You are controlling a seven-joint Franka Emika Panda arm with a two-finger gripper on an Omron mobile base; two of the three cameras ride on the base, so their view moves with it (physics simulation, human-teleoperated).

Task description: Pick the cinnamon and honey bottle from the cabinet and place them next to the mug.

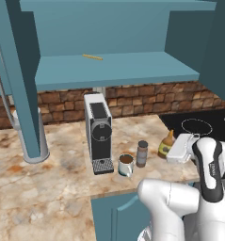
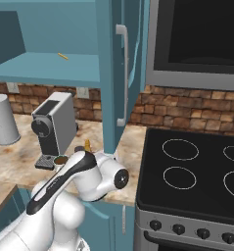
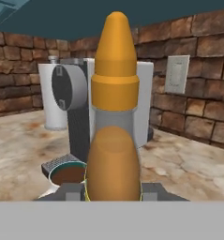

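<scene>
The pincer [image 3: 112, 191] is pinching the honey bottle [image 3: 114, 117], which stands upright between its fingers, long axis vertical, low over the table [image 1: 48, 183]. The mug [image 3: 66, 174] lies just ahead of the pincer and slightly left; the cinnamon [image 1: 142, 153] already stands beside the mug, so the bottle looks ready to set down there.

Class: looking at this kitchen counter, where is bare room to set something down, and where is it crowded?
Bare marble spreads left of the grey coffee machine toward the white paper towel roll. It is crowded right of the machine: white mug, brown grey-lidded cinnamon jar and amber honey bottle stand in a row.
</scene>
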